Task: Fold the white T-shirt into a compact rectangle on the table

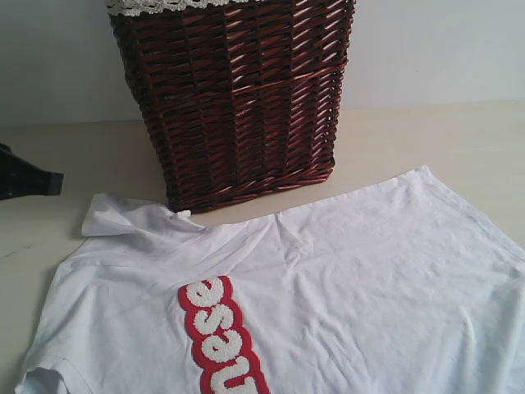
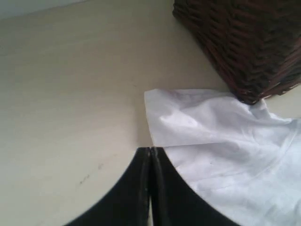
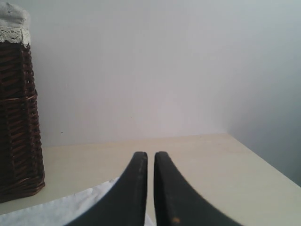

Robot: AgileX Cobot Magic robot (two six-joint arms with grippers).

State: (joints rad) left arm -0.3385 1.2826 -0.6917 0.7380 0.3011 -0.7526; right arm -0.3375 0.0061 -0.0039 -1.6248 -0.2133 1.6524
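White T-shirt (image 1: pixel 344 279) is laid spread on the table (image 1: pixel 443 139), red patch (image 1: pixel 221 336) up, with its far edge touching the wicker basket (image 1: pixel 238 98). One sleeve (image 1: pixel 123 217) is rucked up by the basket, so no fold is judged done. Left gripper (image 2: pixel 150 155) is off to the sleeve side, fingers pressed together, nothing pinched. Right gripper (image 3: pixel 150 157) is raised over a shirt edge, fingers almost together with a thin slit, empty. Both are judged clear so the cloth is left undisturbed
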